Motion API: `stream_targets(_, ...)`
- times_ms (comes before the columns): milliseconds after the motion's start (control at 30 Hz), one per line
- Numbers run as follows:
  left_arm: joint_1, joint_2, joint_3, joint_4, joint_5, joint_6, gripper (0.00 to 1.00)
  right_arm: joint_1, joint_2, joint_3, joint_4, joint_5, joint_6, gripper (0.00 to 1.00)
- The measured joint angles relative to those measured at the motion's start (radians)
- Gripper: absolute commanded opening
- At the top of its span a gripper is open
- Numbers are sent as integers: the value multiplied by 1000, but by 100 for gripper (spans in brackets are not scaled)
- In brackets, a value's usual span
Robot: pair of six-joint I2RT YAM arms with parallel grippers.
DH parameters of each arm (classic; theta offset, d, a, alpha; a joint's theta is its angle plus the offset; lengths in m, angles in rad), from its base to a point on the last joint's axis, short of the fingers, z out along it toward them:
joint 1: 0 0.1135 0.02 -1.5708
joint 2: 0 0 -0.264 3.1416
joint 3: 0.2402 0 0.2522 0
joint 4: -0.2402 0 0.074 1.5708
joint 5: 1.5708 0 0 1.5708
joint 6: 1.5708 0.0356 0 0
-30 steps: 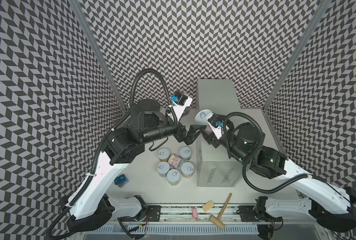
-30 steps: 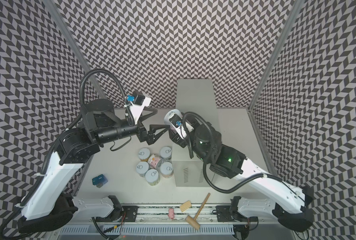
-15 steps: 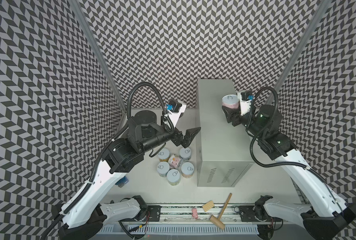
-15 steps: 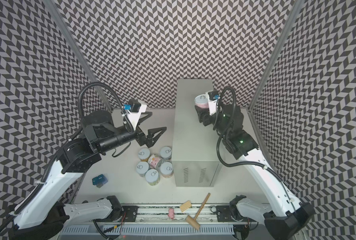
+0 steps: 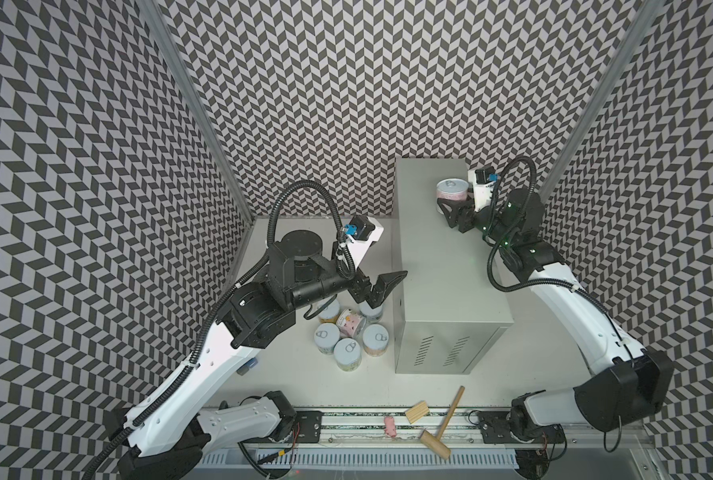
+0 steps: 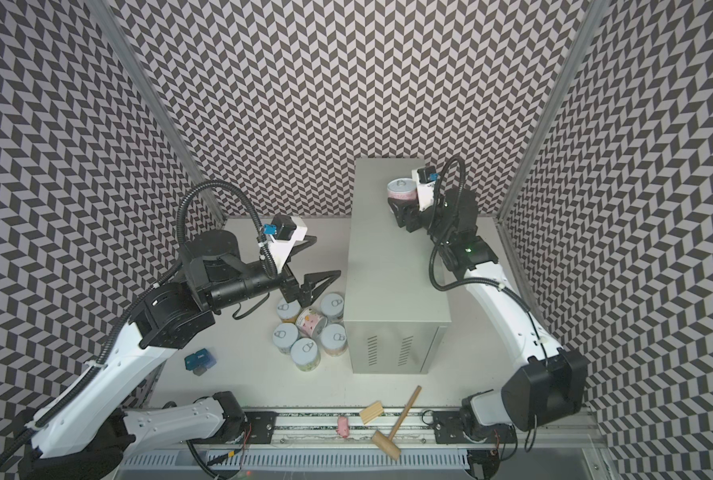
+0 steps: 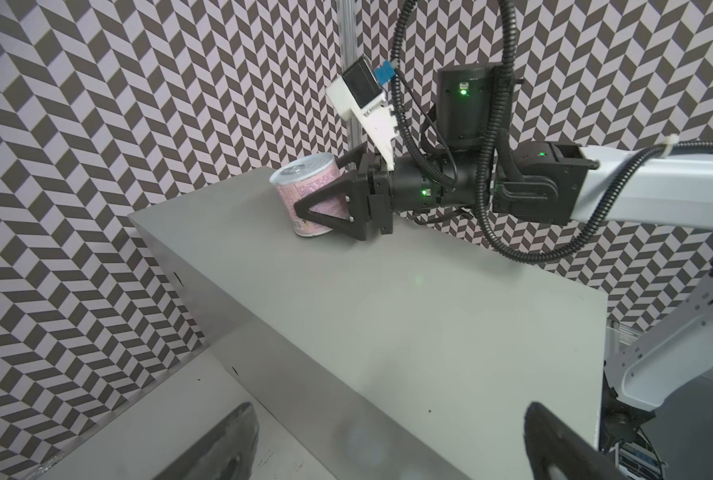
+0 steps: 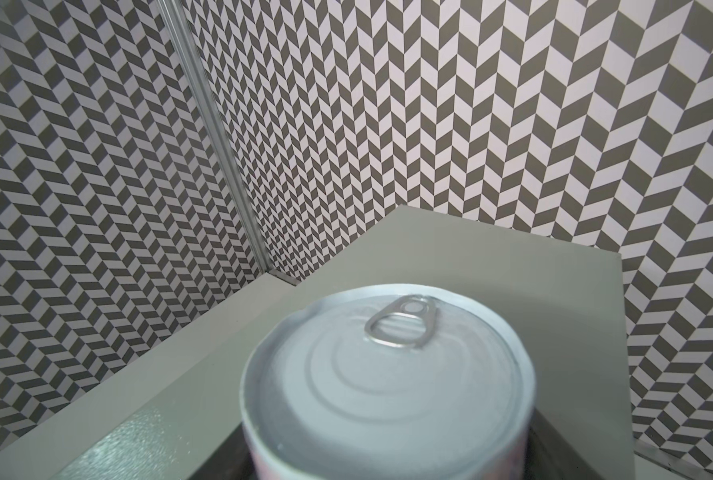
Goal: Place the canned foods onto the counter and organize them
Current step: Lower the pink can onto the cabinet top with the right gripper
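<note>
Left wrist view: one pink-labelled can [image 7: 293, 190], pinched at its sides between the two black fingers of the right gripper [image 7: 317, 185]. The can is tilted, its lower rim at the flat top of the grey cabinet [image 7: 388, 311]; whether rim and metal touch cannot be told. The label carries lines of dark print, too small to read. In the right wrist view its silver pull-tab lid [image 8: 388, 374] is plain and unmarked, with a corner of the cabinet top beyond it.

In both top views the can [image 5: 452, 189] [image 6: 402, 188] sits at the upper right of the cabinet top, right of frame centre. The cabinet's front face, towards the lower frame, bears two groups of vent slits.

Six further cans [image 6: 305, 352] stand clustered on the white worktop [image 6: 255, 374] just left of the cabinet, near frame centre. Five are upright with silver lids up. One lies on its side in the middle of the group, and its pale pink label shows small coloured figures. No writing on any of them is legible.

The left gripper [image 6: 326, 255] hangs over the upper edge of this cluster, its fingers [image 7: 238, 440] spread wide with nothing between them.

Along the lower edge of the worktop lie one wooden block [image 6: 371, 411], one wooden mallet [image 6: 404, 405] and one small pink object [image 6: 343, 426]. One blue object [image 6: 199, 360] lies at lower left of the cluster.
</note>
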Motion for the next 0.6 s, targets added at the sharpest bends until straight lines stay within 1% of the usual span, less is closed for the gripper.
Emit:
stream_targets(133, 0, -33, -43, 30, 21, 6, 100, -15, 69, 60, 13, -11, -8, 65)
stream_targets(233, 0, -64, -68, 49, 41, 10, 100, -17, 101, 85, 27, -17, -18, 69)
stream_targets(367, 0, -93, -89, 74, 66, 12, 100, -20, 106, 87, 31, -20, -25, 77)
stream_targets(500, 0, -103, -100, 87, 80, 14, 100, -21, 106, 87, 34, -20, -29, 82)
stream_targets(600, 0, -102, -101, 93, 91, 14, 100, -21, 99, 87, 40, -19, -34, 82)
